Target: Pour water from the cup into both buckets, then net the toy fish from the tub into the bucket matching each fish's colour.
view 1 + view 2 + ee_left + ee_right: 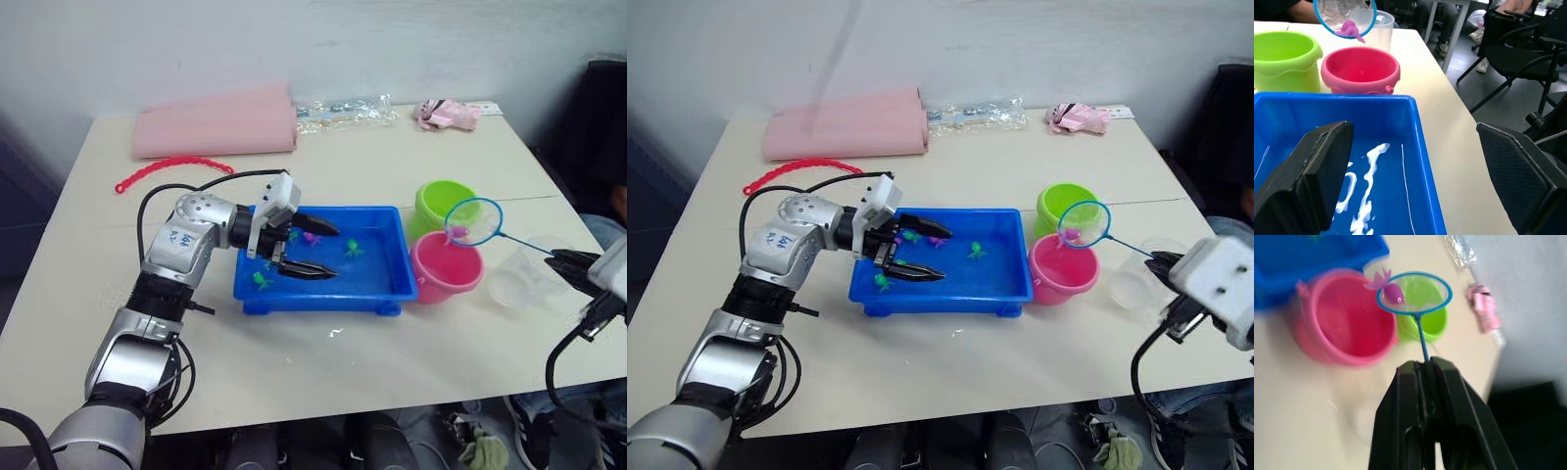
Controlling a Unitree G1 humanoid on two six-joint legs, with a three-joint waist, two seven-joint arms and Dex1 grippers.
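Step in hand: netting. The right gripper (1425,363) has its jaws clenched on the thin handle of the net (474,222), whose ring hangs over the pink bucket (446,266) with a magenta fish (1393,293) lying in the mesh.
Next move: judged from this, the ring needs tipping so the fish drops into the pink bucket, not the green bucket (445,205) just behind it.
Left gripper (312,249): jaws released and spread wide, resting over the left part of the tub (387,284), grasping nothing.
Tub: bright blue, shallow, rectangular with a rolled rim, glossy plastic holding water; small green and magenta fish lie in it.
Buckets: smooth round plastic pails, touching or nearly so, right of the tub.
Cup (524,276): clear plastic, standing on the bench to the right of the pink bucket.
Net: light blue ring, fine clear mesh.
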